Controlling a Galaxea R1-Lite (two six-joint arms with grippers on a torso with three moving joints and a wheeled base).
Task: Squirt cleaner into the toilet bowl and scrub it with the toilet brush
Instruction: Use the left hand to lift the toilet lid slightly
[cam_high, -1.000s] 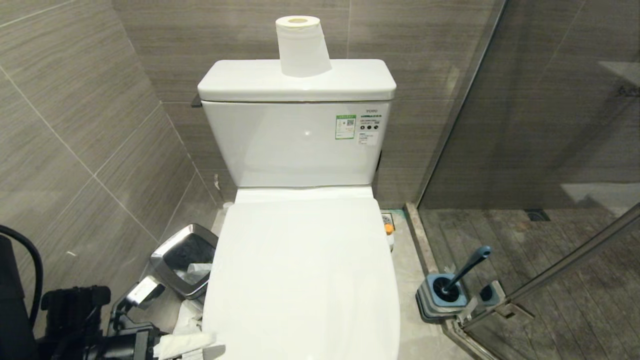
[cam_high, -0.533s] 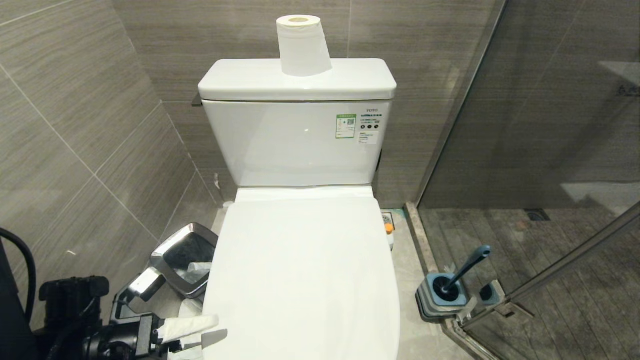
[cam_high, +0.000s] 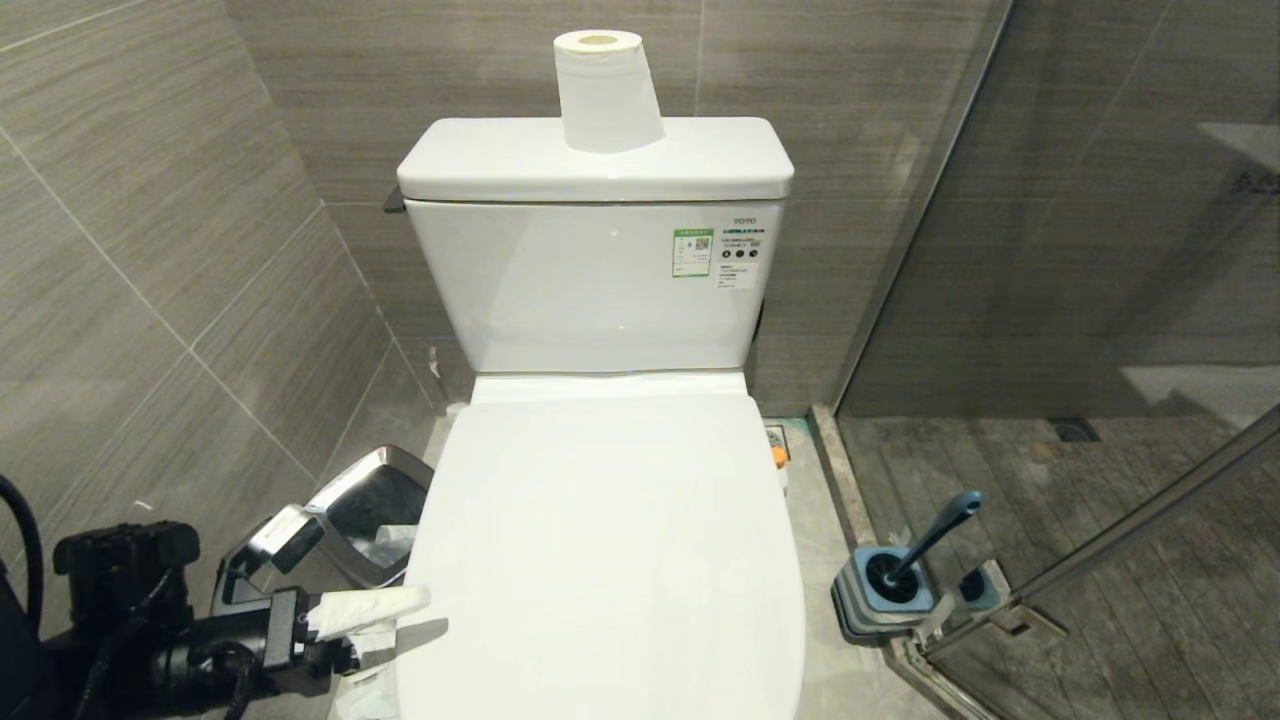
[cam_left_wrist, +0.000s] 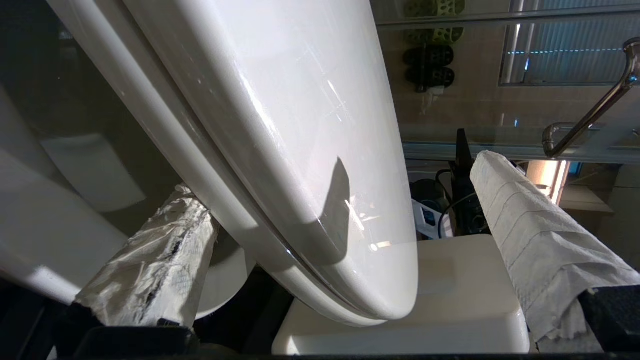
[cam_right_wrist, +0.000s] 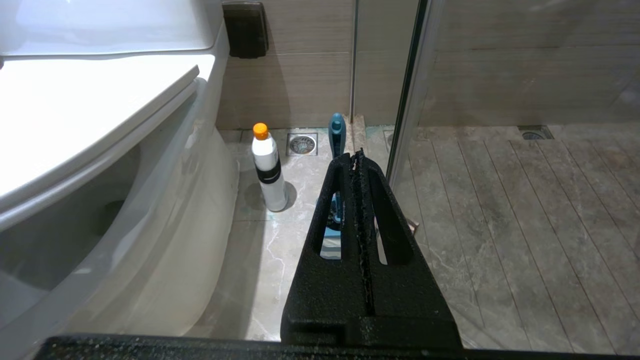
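Note:
The toilet bowl (cam_right_wrist: 165, 250) stands with its white lid (cam_high: 610, 540) and seat partly raised, so its inside shows in the right wrist view. My left gripper (cam_high: 400, 620) is open at the lid's front left edge. Its paper-wrapped fingers (cam_left_wrist: 150, 270) straddle the rim of the lid (cam_left_wrist: 300, 150), one above and one below. The cleaner (cam_right_wrist: 268, 170) stands upright on the floor to the right of the bowl; only its orange cap (cam_high: 777, 457) shows in the head view. The toilet brush (cam_high: 930, 545) leans in its base further right. My right gripper (cam_right_wrist: 356, 156) hangs shut and empty, above the floor near the brush.
A square steel bin (cam_high: 375, 505) with paper in it stands left of the toilet, close to my left arm. A paper roll (cam_high: 605, 90) sits on the tank (cam_high: 590, 160). A glass shower partition (cam_high: 1000, 250) bounds the right side, with the brush base (cam_high: 875, 600) at its foot.
My left gripper has moved forward along the lid's left edge, away from the bottom of the head view. Its upper finger now lies over the lid's rim. The lid has risen a little too; nothing else moved.

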